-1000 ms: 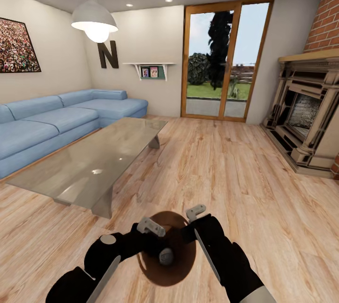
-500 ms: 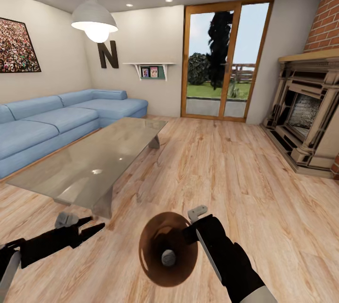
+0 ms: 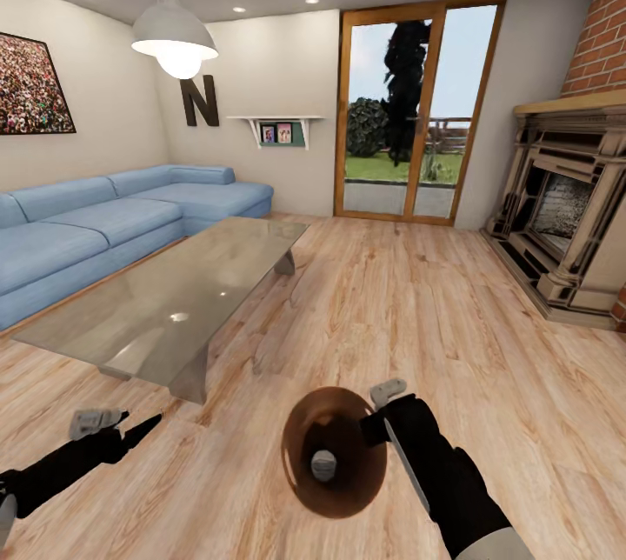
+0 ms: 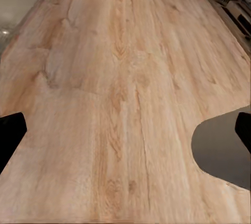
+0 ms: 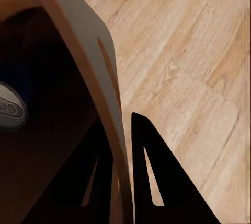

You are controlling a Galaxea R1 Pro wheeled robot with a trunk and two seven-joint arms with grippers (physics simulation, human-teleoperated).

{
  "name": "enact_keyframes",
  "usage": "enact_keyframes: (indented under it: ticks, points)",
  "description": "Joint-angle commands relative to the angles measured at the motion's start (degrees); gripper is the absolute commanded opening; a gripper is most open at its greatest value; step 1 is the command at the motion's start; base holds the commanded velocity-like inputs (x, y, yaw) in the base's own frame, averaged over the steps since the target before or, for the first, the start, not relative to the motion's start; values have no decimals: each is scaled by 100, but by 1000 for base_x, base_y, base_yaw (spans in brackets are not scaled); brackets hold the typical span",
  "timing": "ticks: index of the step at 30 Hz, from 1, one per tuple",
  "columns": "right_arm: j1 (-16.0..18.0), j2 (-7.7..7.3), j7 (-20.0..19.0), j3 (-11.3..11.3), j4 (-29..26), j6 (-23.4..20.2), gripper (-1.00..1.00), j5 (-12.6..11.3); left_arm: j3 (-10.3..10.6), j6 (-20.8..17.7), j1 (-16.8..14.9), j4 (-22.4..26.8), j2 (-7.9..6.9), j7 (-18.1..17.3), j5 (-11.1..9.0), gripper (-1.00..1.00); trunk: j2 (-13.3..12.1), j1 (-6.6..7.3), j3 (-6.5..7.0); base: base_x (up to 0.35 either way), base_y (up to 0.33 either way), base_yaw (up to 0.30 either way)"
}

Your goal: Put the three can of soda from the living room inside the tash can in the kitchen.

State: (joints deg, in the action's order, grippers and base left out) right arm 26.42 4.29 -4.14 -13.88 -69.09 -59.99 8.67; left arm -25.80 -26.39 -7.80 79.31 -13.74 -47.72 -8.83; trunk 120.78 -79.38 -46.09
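Note:
The tash can (image 3: pixel 304 443) hangs low over the wood floor, its brown inside facing me. My right gripper (image 3: pixel 381 423) is shut on its rim at the right. In the right wrist view the right gripper (image 5: pixel 123 182) pinches the bin wall (image 5: pixel 78 36), one finger inside and one outside. One can of soda (image 3: pixel 323 464) lies at the bottom, grey metal top up, and its top (image 5: pixel 10 110) also appears there. My left gripper (image 3: pixel 117 426) is open, well to the bin's left, holding nothing. The left wrist view looks at bare floor with the bin's grey outside (image 4: pixel 219 151) at one edge.
A glass low table (image 3: pixel 174 299) stands ahead on the left, with the long blue sofa (image 3: pixel 96 230) behind it. The brick fireplace (image 3: pixel 565 221) fills the right wall. A glass door (image 3: pixel 409 116) is at the back. Open wood floor (image 3: pixel 391 308) lies between.
The left arm has pulled away from the bin, swinging out to the left and lower. The bin and the right gripper have shifted slightly to the right.

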Motion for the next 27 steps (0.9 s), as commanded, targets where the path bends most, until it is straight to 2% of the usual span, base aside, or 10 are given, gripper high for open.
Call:
enact_keyframes:
  ticks: [1, 2, 5, 7, 11, 12, 15, 17, 20, 27]
  points:
    - [-1, -67, -43, 12, -29, -1, -100, -121, 2, 343, -1, -400, 1, 270, -8, 100, 0, 0, 1, 0, 0, 0]
    - [-2, -157, -61, 76, -55, -1, -100, -127, 2, 720, -2, -819, 2, 495, -12, 100, 0, 0, 1, 0, 0, 0]
    - [-7, -289, -128, 270, -151, -1, -100, -136, 3, 1278, -4, -1414, 2, 787, -13, 100, 0, 0, 1, 0, 0, 0]
    - [-30, -431, -264, 598, -295, 77, -100, -138, 4, 1881, -8, -2122, 3, 1080, -13, 100, 0, 0, 1, 0, 0, 0]
    - [-267, -636, -498, 1017, -386, 851, -100, -137, 5, 2679, -11, -2844, 3, 1266, -17, 100, 0, 0, 1, 0, 0, 0]
    - [-538, -706, -633, 1329, -403, 1651, -100, -135, 5, 3219, -10, -3065, 3, 1307, -19, 100, 0, 0, 1, 0, 0, 0]
    - [-777, -730, -684, 1533, -404, 2369, -100, -132, 5, 3523, -11, -3141, 4, 1321, -21, 100, 0, 0, 1, 0, 0, 0]
    - [-1100, -754, -779, 1702, -402, 3235, -100, -134, 5, 3727, -6, -3203, 9, 1341, -22, 100, 0, 0, 1, 0, 0, 0]
    - [-1561, -761, -1056, 1903, -398, 4215, -100, -136, 5, 3890, -8, -3498, 8, 1479, -23, 100, 0, 0, 1, 0, 0, 0]
    - [-2094, -764, -1409, 2291, -262, 5173, -100, -148, 5, 4098, -8, -3871, 11, 1816, -23, 100, -120, 66, 55, 0, 0, 0]
